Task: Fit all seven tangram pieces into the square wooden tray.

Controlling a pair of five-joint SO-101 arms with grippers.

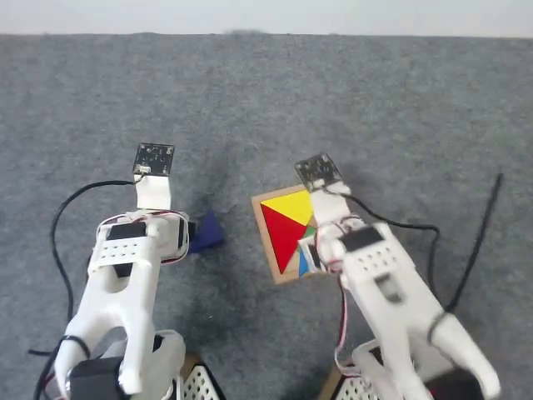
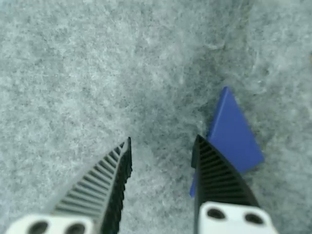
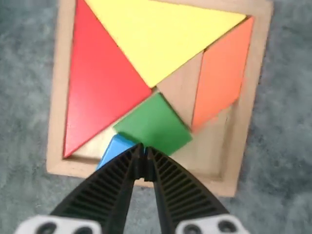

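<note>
My left gripper [image 2: 162,145] is low over the grey carpet [image 2: 97,73], fingers part open with nothing between them. The dark blue triangle [image 2: 233,136] lies flat on the carpet just right of it, outside the gap, with one corner tucked under my right-hand finger [image 2: 214,178]. That triangle is left of the wooden tray [image 3: 57,107] and well apart from it.

My right gripper [image 3: 145,148] is over the tray's near edge, fingers pressed together and holding nothing I can see. The tips are down where the green square [image 3: 153,124] meets the light blue piece [image 3: 113,148].

In the tray:
- The yellow triangle [image 3: 156,34] is along the far side.
- The red triangle [image 3: 100,92] is along the left side, touching the yellow.
- The orange parallelogram [image 3: 222,73] is against the yellow, on the side away from the red.
- The green square is tilted, mid-tray.
- The light blue piece is at the near edge, part hidden by my fingers.

Bare wood shows between green and orange.
</note>
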